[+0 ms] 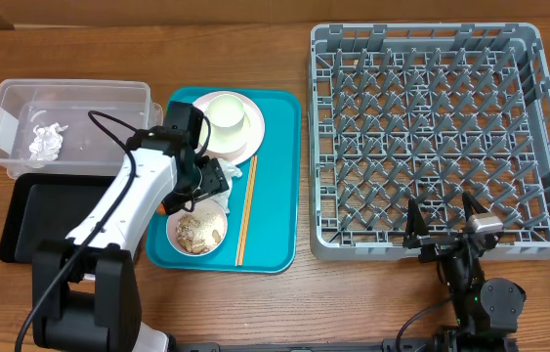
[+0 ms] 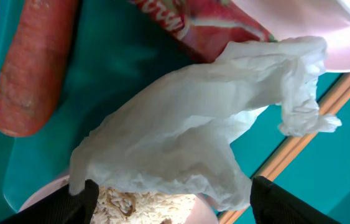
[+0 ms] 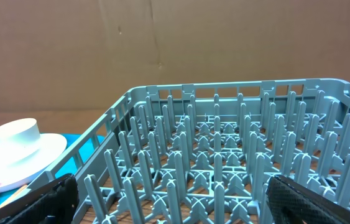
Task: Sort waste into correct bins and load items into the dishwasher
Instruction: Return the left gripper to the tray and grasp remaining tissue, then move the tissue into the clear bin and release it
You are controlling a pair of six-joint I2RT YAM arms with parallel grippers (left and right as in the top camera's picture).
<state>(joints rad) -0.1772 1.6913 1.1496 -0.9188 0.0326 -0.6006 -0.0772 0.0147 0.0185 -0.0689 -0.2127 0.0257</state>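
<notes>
Bins: two. A clear plastic rectangular tub (image 1: pixel 79 93) sits at 10 o'clock on the wooden surface (image 1: pixel 284 303), and a shallow black rectangular tray (image 1: pixel 30 220) lies at its 6 o'clock.
Tub contents: one crumpled white paper wad (image 1: pixel 47 143).
Teal serving tray (image 1: pixel 276 176): one round pale pink plate (image 1: pixel 255 132) at 12 o'clock carries one white bowl (image 1: pixel 224 112). One bowl of rice and peanuts (image 1: pixel 198 233) is at 7 o'clock, and two thin wooden chopsticks (image 1: pixel 246 210) at 5 o'clock.
Waste on teal tray: one reddish sausage (image 2: pixel 28 68), one red snack wrapper (image 2: pixel 206 28) and one crumpled white paper napkin (image 2: pixel 181 130).
Large grey plastic dish rack (image 1: pixel 431 137): at 3 o'clock, showing only its pegs.
Left fingers (image 2: pixel 78 202): apart, straddling the napkin.
Right fingers (image 3: pixel 50 199): apart, gripping nothing, at the rack's 6 o'clock wall.
</notes>
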